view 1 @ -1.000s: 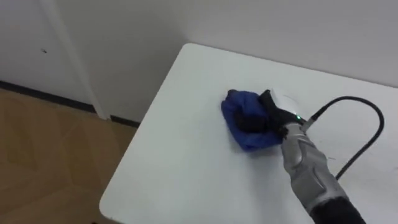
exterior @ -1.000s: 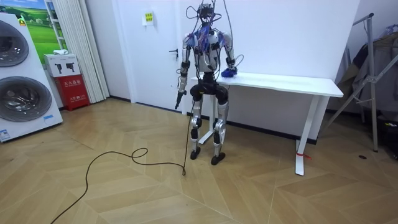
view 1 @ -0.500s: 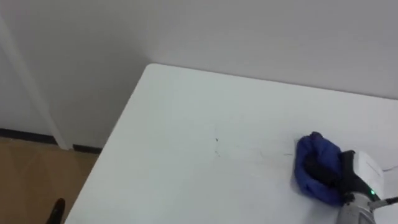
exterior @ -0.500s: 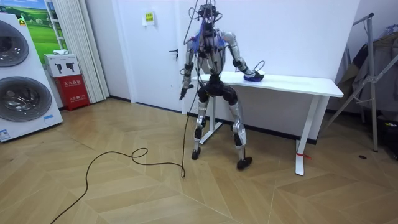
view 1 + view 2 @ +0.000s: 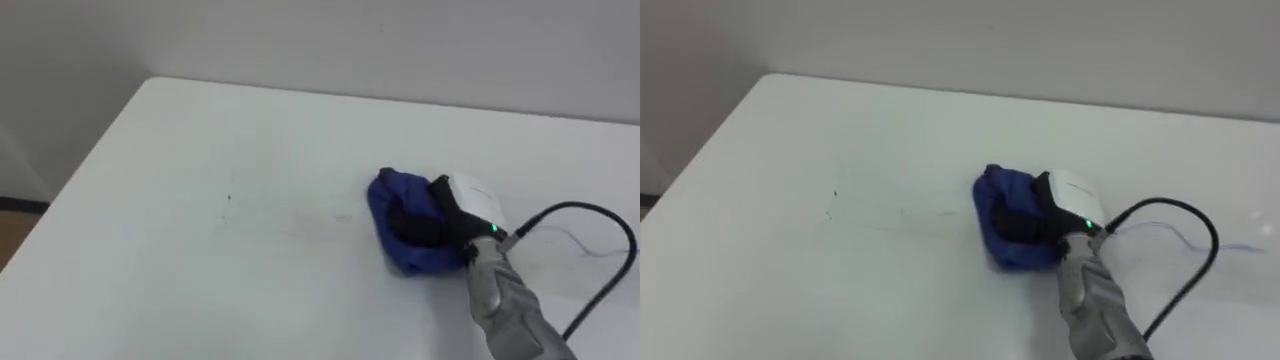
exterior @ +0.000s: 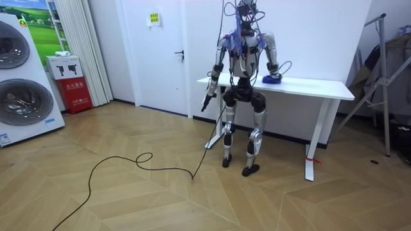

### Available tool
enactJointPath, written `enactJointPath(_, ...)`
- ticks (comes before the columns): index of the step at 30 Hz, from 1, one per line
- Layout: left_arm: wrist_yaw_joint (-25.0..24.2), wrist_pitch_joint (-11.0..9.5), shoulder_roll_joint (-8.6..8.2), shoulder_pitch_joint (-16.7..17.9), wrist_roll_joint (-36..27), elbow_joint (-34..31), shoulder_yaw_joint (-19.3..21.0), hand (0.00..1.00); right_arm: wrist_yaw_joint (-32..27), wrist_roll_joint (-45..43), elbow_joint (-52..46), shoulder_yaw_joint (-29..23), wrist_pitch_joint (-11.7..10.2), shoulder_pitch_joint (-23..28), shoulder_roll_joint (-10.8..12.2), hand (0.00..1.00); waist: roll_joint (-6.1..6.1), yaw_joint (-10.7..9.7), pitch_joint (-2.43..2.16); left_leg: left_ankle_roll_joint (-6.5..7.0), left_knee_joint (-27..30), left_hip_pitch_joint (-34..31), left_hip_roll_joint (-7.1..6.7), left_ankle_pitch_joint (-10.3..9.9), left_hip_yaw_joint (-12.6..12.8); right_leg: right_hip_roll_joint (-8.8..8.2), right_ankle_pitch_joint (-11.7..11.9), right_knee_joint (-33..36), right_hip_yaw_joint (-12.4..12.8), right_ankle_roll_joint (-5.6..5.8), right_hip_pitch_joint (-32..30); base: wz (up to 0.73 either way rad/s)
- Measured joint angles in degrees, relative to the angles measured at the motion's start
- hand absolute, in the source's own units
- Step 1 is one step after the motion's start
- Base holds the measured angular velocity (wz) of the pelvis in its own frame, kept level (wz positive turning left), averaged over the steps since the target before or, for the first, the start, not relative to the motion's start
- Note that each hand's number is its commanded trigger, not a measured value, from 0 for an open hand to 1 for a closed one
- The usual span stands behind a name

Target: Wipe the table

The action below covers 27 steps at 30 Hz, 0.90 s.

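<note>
Now my right hand (image 5: 447,214), clamped on the cloth (image 5: 393,200), sits further along the table (image 5: 180,250) than a second ago: corner done, far end pending.

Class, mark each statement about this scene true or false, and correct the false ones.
1. The blue cloth lies on the white table. True.
2. The left hand holds the cloth. False: the right hand holds it, while the left hand hangs by the robot's side.
3. The cloth is folded into a flat, neat square. False: it is bunched into a lump.
4. Faint marks show on the tabletop to the left of the cloth. True.
5. The robot kneels on the floor. False: it stands upright at the table.
</note>
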Motion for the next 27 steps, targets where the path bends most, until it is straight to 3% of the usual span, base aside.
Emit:
enactJointPath(3, 0.2, 0.9, 0.35, 3.1, 0.6, 0.0, 4.5, 0.0, -4.5, 0.8, 2.9, -8.7, -3.0, 4.1, -2.4, 1.0, -1.21, -2.7, -0.34, 0.04, -2.7, 1.7, -1.31, 0.7, -1.1, 0.09, 0.7, -3.4, -1.6, 0.6, 2.6, 0.23)
enactJointPath(5, 0.2, 0.9, 0.71, 3.2, 0.6, -0.3, 6.5, 0.0, -6.9, 2.3, 5.2, -13.7, -3.9, 6.7, -3.4, 1.0, -1.98, -4.9, -0.56, 0.11, -3.9, 2.5, -2.03, 0.9, -2.5, -0.13, 0.8, -4.3, -3.3, 0.92, 4.4, 0.47)
enactJointPath(8, 0.3, 0.7, 1.56, 1.5, 0.6, -3.0, 6.0, 0.0, -8.0, 5.4, 7.3, -18.1, -4.0, 8.7, -4.2, 1.0, -2.74, -6.9, -0.83, 0.12, -4.2, 2.9, -2.46, 0.9, -4.4, -0.17, 0.9, -5.2, -4.8, 1.13, 6.0, 0.31)
enactJointPath(10, 1.3, 0.0, 1.89, -1.1, -0.6, -3.3, 3.3, 0.0, -8.0, 6.2, 7.1, -17.0, -3.7, 7.9, -4.1, 1.0, -2.75, -6.7, -0.79, 0.12, -4.5, 3.2, -2.49, 0.9, -4.4, -0.09, 1.0, -5.5, -4.3, 1.24, 6.1, -0.1)
enactJointPath(11, 1.7, 0.0, 1.89, -3.1, -1.3, -3.3, 1.1, 0.0, -7.8, 6.2, 6.7, -15.5, -2.2, 6.8, -3.9, 1.0, -2.62, -6.6, -0.72, 0.12, -4.4, 3.3, -2.45, 0.9, -4.0, -0.05, 1.0, -5.5, -3.9, 1.26, 6.1, -0.32)
enactJointPath(12, 1.7, -1.6, 1.84, -3.9, -2.1, -1.9, -0.3, 0.0, -7.3, 6.1, 4.4, -14.1, 0.6, 6.4, -3.4, 1.0, -2.52, -5.6, -0.64, 0.11, -4.8, 3.6, -2.37, 0.9, -3.4, 0.1, 1.0, -5.4, -2.8, 1.26, 5.8, -0.47)
enactJointPath(13, 1.7, -1.4, 1.68, -4.2, -2.3, -1.4, -1.1, 0.0, -6.8, 5.8, 2.9, -13.0, 2.5, 6.4, -3.0, 1.0, -2.45, -4.3, -0.61, 0.07, -5.3, 3.9, -2.29, 0.9, -2.9, 0.24, 1.0, -5.3, -1.8, 1.22, 5.3, -0.68)
enactJointPath(15, 2.3, -0.3, 0.84, -5.5, -4.7, -1.2, -4.8, 0.0, -1.5, 3.6, -5.9, -3.9, 9.4, 4.4, -2.6, 1.0, -2.14, -1.3, -0.05, -0.22, -5.9, 3.6, -1.74, 1.0, -2.8, 0.86, 1.8, -4.6, 0.0, 0.22, 3.7, -0.7)
enactJointPath(16, 2.3, 0.0, 0.68, -6.1, -5.0, -1.1, -5.7, 0.0, 0.1, 2.1, -8.1, -0.7, 10.6, 3.5, -2.0, 1.0, -2.19, -1.0, 0.04, -0.37, -5.8, 3.2, -1.53, 1.1, -2.7, 1.03, 1.9, -4.4, -0.1, -0.04, 3.1, -0.33)
enactJointPath(17, 2.3, 0.2, 0.28, -7.6, -5.0, -0.6, -7.1, 0.0, 3.2, -0.7, -12.1, 5.5, 11.9, 0.6, 0.2, 1.0, -2.25, -0.3, 0.37, -0.65, -5.8, 2.7, -1.21, 1.3, -2.8, 1.45, 2.2, -4.4, 0.2, -0.46, 2.5, -0.2)
enactJointPath(18, 2.3, 0.2, -0.74, -8.9, -4.8, -0.5, -7.5, 0.0, 5.4, -3.2, -13.3, 11.1, 11.6, -3.8, 2.4, 1.0, -2.26, 1.6, 0.72, -0.88, -5.8, 2.6, -0.98, 1.6, -2.8, 1.92, 2.5, -4.3, 0.9, -0.87, 1.9, -0.16)
enactJointPath(19, 2.3, 0.2, -1.25, -9.6, -4.7, -0.5, -7.7, 0.0, 6.5, -4.2, -13.1, 13.0, 11.3, -5.9, 3.7, 1.0, -1.89, 2.4, 1.14, -1.0, -5.8, 2.4, -0.83, 1.6, -2.8, 2.15, 2.5, -4.4, 1.2, -0.98, 1.6, 0.0)
enactJointPath(21, 2.0, -0.3, -3.15, -11.0, -4.5, -2.0, -7.9, 0.0, 9.7, -6.7, -13.2, 16.6, 7.5, -11.4, 6.0, 1.0, -2.26, 5.0, 1.23, -1.01, -5.7, 0.9, -1.04, 2.2, -4.9, 2.12, 2.5, -5.0, -0.4, -0.99, 1.2, 0.5)
enactJointPath(23, 1.7, -0.3, -3.09, -9.0, -4.3, -3.2, -7.4, 0.0, 10.0, -8.1, -13.2, 16.3, 6.7, -12.3, 6.0, 1.0, -2.46, 6.1, 1.1, -0.89, -6.0, 0.7, -1.62, 2.8, -6.5, 1.77, 2.4, -5.8, -2.1, -0.8, 2.0, 0.62)
enactJointPath(25, 1.5, 0.3, -2.8, -6.4, -4.4, -3.5, -5.5, 0.0, 9.7, -7.6, -12.4, 13.7, 6.7, -10.6, 5.4, 1.0, -2.7, 5.5, 0.96, -0.78, -6.1, 0.8, -2.34, 2.9, -8.8, 1.3, 2.2, -5.7, -3.4, -0.45, 2.9, 0.57)
enactJointPath(27, 1.6, 0.3, -1.94, -2.8, -4.3, -3.5, -2.6, 0.0, 8.0, -6.4, -8.8, 9.4, 6.4, -4.3, 3.1, 1.0, -2.56, 5.2, 1.07, -0.45, -6.3, 1.5, -2.76, 2.7, -10.0, 1.05, 2.2, -6.0, -3.5, -0.42, 4.2, 0.42)
